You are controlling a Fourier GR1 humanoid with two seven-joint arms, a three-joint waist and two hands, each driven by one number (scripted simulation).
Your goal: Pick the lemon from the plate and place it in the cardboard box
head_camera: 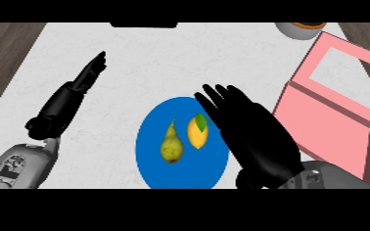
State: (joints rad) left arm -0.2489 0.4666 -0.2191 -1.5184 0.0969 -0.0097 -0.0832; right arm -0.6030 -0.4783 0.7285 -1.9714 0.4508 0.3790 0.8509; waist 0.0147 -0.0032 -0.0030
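Note:
A yellow lemon (198,132) with a green leaf lies on the blue plate (155,127), right of a greenish pear (171,145). My right hand (249,132) hovers over the plate's right side, fingers straight and spread, just right of the lemon and not holding it. The box (329,105) at the right looks pink, with an open flap tilted up. My left hand (90,72) rests open at the left, fingers pointing away, far from the plate.
A round bowl (300,29) shows at the top right edge, behind the box. A dark object (144,25) sits at the counter's far edge. Wooden floor borders the white counter (145,63) on both sides.

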